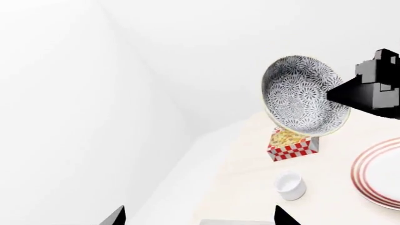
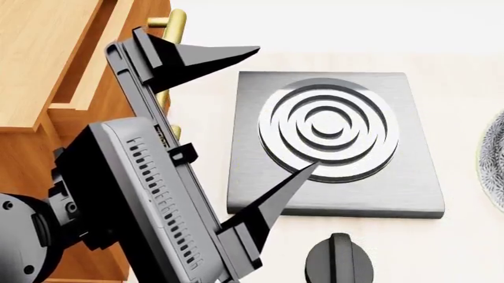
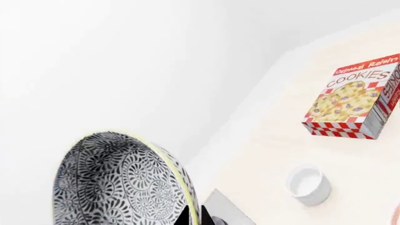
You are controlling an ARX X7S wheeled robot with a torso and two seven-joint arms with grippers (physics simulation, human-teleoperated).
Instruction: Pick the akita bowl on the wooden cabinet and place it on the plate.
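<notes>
The akita bowl [image 1: 304, 95] was off the wooden cabinet [image 2: 49, 82] and in the air, clamped at its rim by the right gripper [image 1: 340, 93], whose dark jaws were closed narrow on the pale edge; the bowl hung tilted on its side, its patterned inside facing the left wrist camera. In that view the plate [image 1: 378, 176] lay on the pale surface [image 1: 250, 159] at about five o'clock of the bowl, with the small white cup [image 1: 291, 185] near six o'clock and the cookie box [image 1: 292, 145] directly under the bowl's lower rim in the picture, though how far behind it I could not tell. The left gripper [image 2: 264, 112] stood with its jaws spread wide and held nothing, above the grey burner plate [image 2: 334, 141] with its black knob [image 2: 340, 259] at six o'clock. The step in hand appeared to be the carry to the plate. To do it well, the arm would probably need to travel high enough to clear the box and the cup, level the bowl so its base faced down, centre it inside the red rings, and lower until it rested before loosening. A rim pinch on a tilted bowl could slip or swing, so slow, steady motion seemed wise.
</notes>
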